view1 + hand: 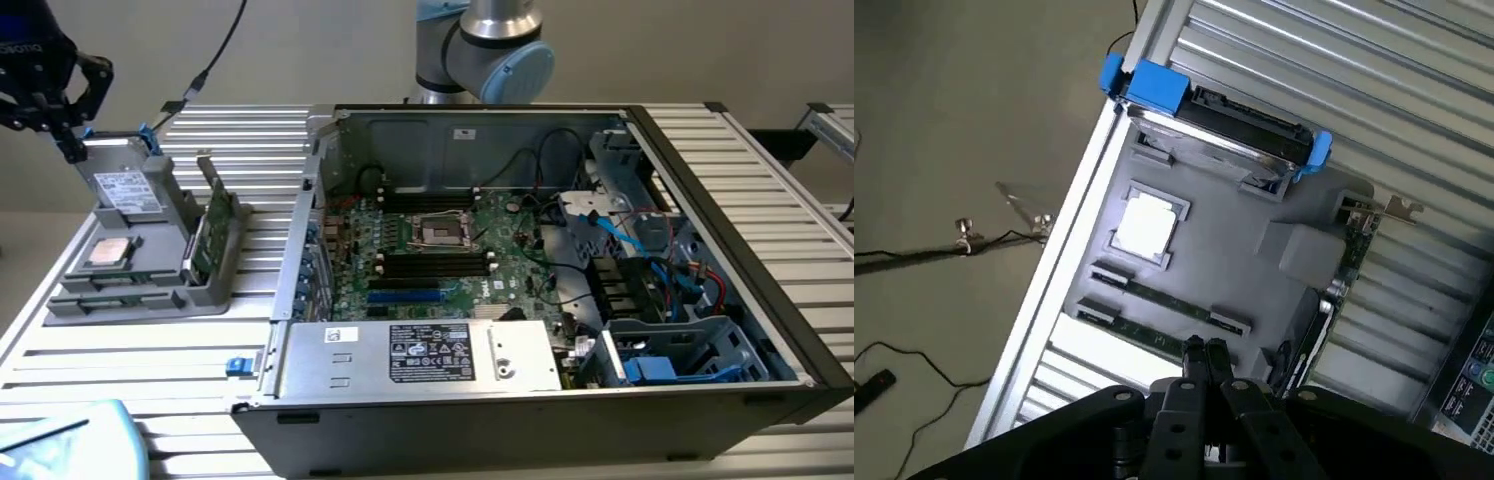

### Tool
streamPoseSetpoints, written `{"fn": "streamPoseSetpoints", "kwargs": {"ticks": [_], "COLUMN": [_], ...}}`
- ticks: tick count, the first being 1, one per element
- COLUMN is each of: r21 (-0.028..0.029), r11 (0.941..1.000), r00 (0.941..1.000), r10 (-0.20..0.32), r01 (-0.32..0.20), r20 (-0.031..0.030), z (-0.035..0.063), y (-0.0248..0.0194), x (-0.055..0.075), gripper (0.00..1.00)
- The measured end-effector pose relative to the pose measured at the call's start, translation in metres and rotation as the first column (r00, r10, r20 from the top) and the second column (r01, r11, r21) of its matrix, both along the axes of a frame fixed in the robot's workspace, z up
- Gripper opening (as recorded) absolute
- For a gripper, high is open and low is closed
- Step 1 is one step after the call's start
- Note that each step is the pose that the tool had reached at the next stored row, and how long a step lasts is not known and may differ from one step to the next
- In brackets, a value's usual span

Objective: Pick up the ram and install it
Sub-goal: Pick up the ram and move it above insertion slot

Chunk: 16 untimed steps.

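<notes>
Wrist view: gripper [1204, 352] clenched, fingertips together with nothing between them. The ram [1166, 303] is a long, narrow, thin green stick lying flat in a grey tray [1239, 265], with a small black clip at each end; chips and sticker are too small to make out. A second stick [1136, 336] of the same look lies parallel just beside it, and the gripper tips overlap its end in this picture. Also in the tray are a pale square processor chip [1146, 224] in its own recess, a drive [1222, 118] with blue end pieces, and an upright green card [1354, 238] at the tray's edge. The tray rests on a slatted metal desk [1374, 70]. Exterior view: the gripper hangs at the exterior view's far left, raised above the far end of the tray, over the drive and apart from everything in it. The ram lies in the tray's near end. An open computer case [747, 330] stands to the right of the tray, with the motherboard [461, 285] and its black slots [434, 263] exposed.
</notes>
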State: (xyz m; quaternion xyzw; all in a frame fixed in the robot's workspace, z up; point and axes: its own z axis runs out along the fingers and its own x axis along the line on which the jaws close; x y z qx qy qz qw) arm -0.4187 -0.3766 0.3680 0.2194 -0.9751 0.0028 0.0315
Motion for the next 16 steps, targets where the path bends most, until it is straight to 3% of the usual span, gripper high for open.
{"fn": "streamPoseSetpoints", "kwargs": {"ticks": [4,8,12,16], "r21": [0.0041,0.0078,0.0107,0.0145], "r11": [0.9973,0.9893,0.9764,0.9580], "r00": [0.9973,0.9893,0.9764,0.9581], "r10": [0.073,0.146,0.216,0.286], "r01": [-0.073,-0.146,-0.216,-0.286], "r20": [0.0002,0.0005,0.0011,0.0021], "z": [-0.0006,-0.0011,-0.0016,-0.0021], "y": [0.0000,0.0000,0.0000,0.0000], "x": [0.0000,0.0000,0.0000,0.0000], "gripper": [0.11,0.11,0.11,0.11]}}
